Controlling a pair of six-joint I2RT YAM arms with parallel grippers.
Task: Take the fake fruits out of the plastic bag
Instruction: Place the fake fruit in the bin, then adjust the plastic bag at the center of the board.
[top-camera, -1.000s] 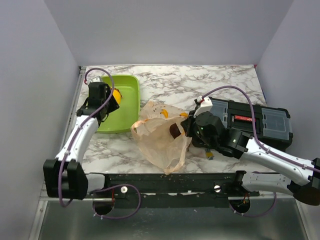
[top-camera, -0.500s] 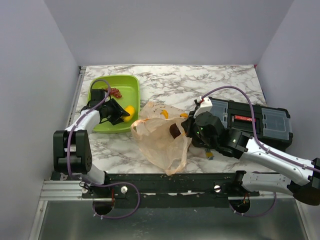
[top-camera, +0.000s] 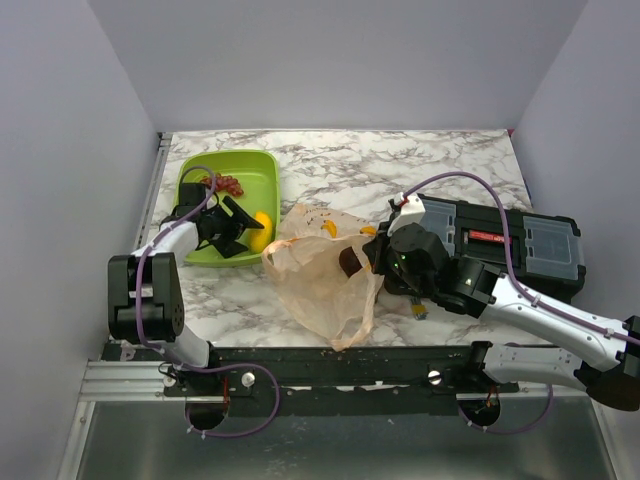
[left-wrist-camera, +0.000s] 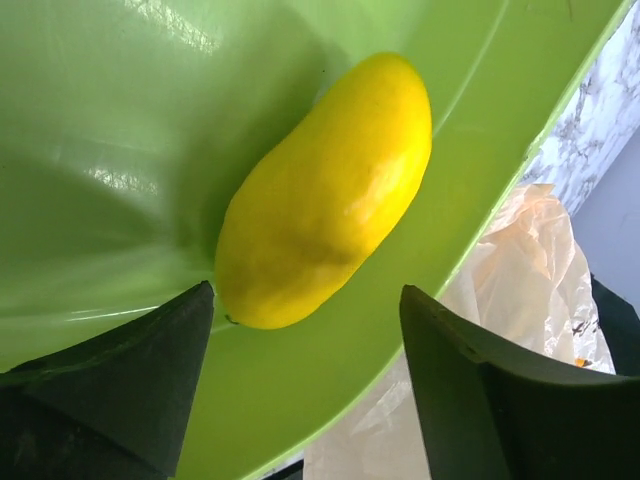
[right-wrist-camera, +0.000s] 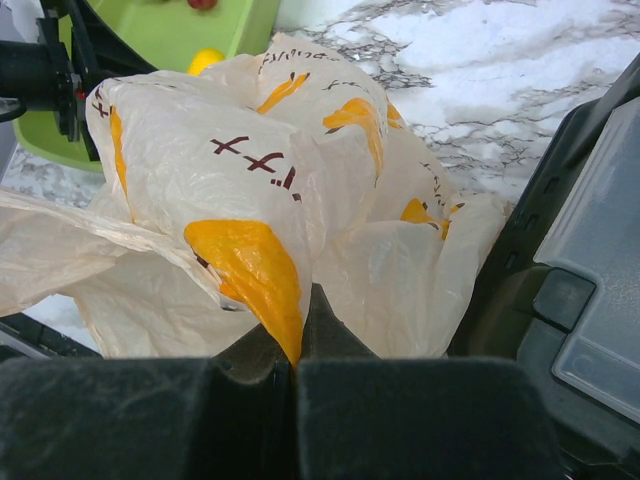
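Note:
The yellow mango (left-wrist-camera: 325, 195) lies loose in the lime-green tray (left-wrist-camera: 120, 150), near its right rim in the top view (top-camera: 260, 226). The dark red grapes (top-camera: 228, 184) lie at the tray's far side. My left gripper (top-camera: 240, 230) is open over the tray, its fingers (left-wrist-camera: 130, 380) just short of the mango, not touching it. The peach-beige plastic bag (top-camera: 325, 275) with orange prints lies crumpled mid-table. My right gripper (right-wrist-camera: 300, 345) is shut on a fold of the bag (right-wrist-camera: 250, 180) at its right edge.
A black toolbox with clear lids (top-camera: 510, 245) sits on the right, under my right arm. The green tray (top-camera: 255, 170) stands at the back left near the table's left edge. Marble tabletop (top-camera: 400, 165) stretches behind the bag.
My left arm swung down and in over the tray's near side; the mango left its jaws and now lies in the tray. The grapes came into view. The right gripper stayed put.

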